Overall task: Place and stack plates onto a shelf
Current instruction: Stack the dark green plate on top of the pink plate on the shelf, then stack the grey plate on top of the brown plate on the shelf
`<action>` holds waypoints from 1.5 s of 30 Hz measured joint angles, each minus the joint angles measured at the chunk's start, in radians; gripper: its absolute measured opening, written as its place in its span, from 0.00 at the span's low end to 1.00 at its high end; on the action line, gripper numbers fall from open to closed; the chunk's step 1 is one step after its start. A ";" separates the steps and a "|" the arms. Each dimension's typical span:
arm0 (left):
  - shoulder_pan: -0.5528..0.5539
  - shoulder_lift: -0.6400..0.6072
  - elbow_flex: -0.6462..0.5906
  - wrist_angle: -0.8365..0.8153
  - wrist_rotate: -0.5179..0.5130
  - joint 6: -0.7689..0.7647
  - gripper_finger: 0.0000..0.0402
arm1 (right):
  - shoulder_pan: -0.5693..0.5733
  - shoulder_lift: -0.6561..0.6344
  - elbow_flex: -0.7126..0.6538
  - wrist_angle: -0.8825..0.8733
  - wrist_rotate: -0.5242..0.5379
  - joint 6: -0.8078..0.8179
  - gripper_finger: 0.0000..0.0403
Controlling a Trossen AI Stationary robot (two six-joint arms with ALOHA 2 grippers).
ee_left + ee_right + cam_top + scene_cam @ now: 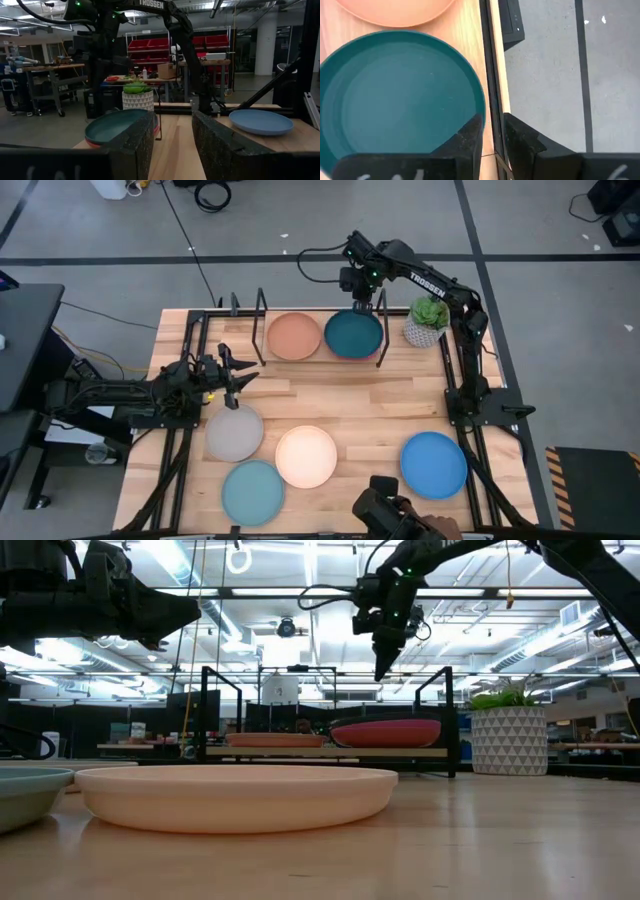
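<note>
The black wire shelf (262, 310) stands at the table's far middle. An orange plate (293, 336) lies on its left half. A dark teal plate (353, 333) lies on its right half, on top of a magenta plate (385, 733). My right gripper (360, 302) hangs above the teal plate's far rim, pointing down; its fingers (470, 137) are a narrow gap apart and empty. My left gripper (238, 375) is open and empty above the table's left part, just far of the grey plate (234, 432). Cream (306, 456), light blue (253, 492) and bright blue (434, 464) plates lie flat on the table's near half.
A small potted plant (428, 320) stands right of the shelf. The shelf's thin upright posts (447, 720) rise at its corners. A dark device (385, 510) shows at the table's near edge. Bare wood lies between the shelf and the loose plates.
</note>
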 joint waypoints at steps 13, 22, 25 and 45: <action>0.000 0.000 0.000 -0.023 0.000 -0.004 0.35 | 0.177 0.000 -0.024 -0.024 -0.162 0.190 0.20; 0.000 0.000 0.000 -0.059 0.000 -0.041 0.35 | 0.394 -0.019 -0.315 0.175 -0.013 0.332 0.20; 0.000 0.000 0.000 -0.062 0.000 -0.041 0.35 | 0.462 -0.069 -0.436 0.295 0.012 0.369 0.20; 0.000 0.000 0.000 0.103 0.001 -0.069 0.35 | 0.723 -0.502 -1.339 1.329 0.169 0.439 0.20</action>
